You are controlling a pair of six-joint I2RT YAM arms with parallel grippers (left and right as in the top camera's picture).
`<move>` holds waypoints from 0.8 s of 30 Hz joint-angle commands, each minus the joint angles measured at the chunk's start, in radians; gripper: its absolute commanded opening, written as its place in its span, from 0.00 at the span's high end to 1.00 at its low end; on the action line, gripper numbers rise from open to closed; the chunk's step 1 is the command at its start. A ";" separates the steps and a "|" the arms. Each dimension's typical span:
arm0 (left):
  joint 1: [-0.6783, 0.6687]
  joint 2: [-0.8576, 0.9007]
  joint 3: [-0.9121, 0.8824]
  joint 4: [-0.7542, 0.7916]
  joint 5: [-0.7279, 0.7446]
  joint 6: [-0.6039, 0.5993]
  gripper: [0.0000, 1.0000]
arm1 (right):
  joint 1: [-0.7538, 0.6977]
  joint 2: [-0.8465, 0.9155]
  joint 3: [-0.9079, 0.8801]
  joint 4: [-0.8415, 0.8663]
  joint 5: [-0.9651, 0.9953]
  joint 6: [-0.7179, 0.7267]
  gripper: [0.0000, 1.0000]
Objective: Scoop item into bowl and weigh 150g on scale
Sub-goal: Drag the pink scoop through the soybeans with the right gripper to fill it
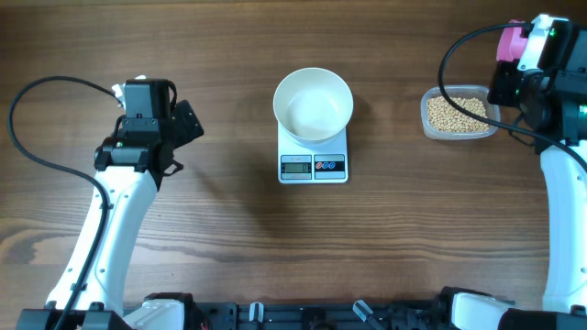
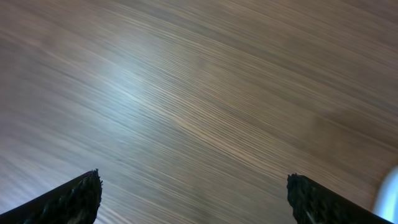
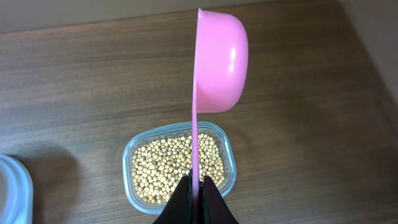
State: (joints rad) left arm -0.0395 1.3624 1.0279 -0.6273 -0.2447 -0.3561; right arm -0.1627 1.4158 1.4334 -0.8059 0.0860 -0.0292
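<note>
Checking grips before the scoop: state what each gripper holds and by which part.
Right gripper pinches the pink scoop by the end of its handle; left gripper is open, holding nothing.

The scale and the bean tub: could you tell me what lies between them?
Only bare tabletop separates the scale from the tub, seen in the overhead view.

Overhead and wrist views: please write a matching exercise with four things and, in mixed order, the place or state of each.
1. deep round white bowl
2. small pink plastic scoop
3. clear plastic tub
4. left gripper

a. open above the wooden table
b. on the flat white square scale
c. contains pale tan beans
d. handle clamped in the right gripper

Pairs: 1-b, 2-d, 3-c, 4-a
</note>
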 commanded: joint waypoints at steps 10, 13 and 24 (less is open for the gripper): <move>-0.003 0.005 0.019 -0.006 0.596 0.007 0.00 | -0.002 0.005 0.018 -0.176 -0.108 -0.193 0.95; -0.002 0.005 0.019 -0.014 0.596 0.008 0.00 | -0.002 0.008 0.018 -0.182 -0.162 -0.238 0.96; -0.003 0.005 0.019 -0.016 0.596 0.008 0.00 | -0.002 0.102 0.018 -0.217 -0.148 -0.389 0.96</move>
State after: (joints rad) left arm -0.0395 1.3624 1.0279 -0.6434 0.3313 -0.3565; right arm -0.1635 1.4883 1.4353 -1.0191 -0.1085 -0.3672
